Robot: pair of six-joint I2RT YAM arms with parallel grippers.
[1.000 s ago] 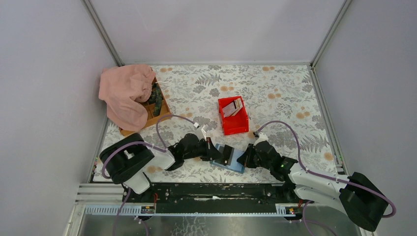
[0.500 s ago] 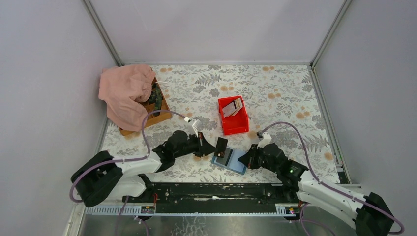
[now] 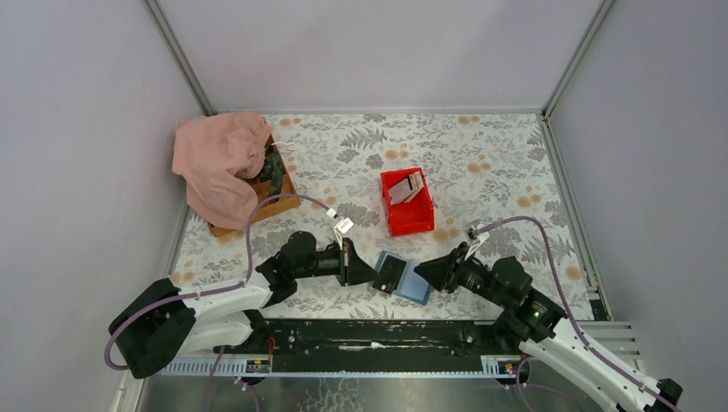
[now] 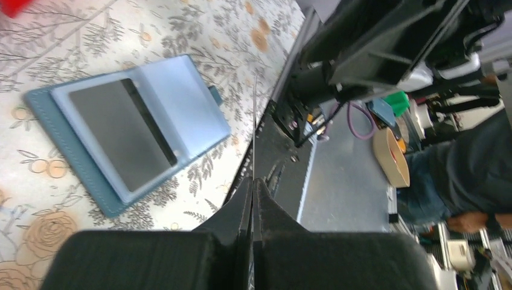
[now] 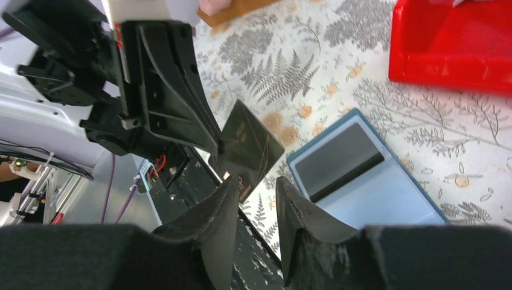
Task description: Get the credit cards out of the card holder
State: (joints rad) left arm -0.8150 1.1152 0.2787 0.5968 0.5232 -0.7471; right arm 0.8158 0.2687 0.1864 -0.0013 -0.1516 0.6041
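Floral-print table point(image 3: 498, 163) carries the open blue folding card holder point(image 3: 416, 285) near its front edge, left pincer point(image 3: 372, 271) pinching a thin dark credit card point(image 5: 247, 148) raised beside it, right pincer point(image 3: 425, 276) slightly spread, empty; next probably drop it into red plastic bin point(image 3: 410, 227).

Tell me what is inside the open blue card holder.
One dark card lies in the pale blue pocket of the card holder. Whether more cards sit beneath it cannot be seen.

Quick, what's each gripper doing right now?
Left gripper: closed on a dark credit card.
Right gripper: open, holding nothing.
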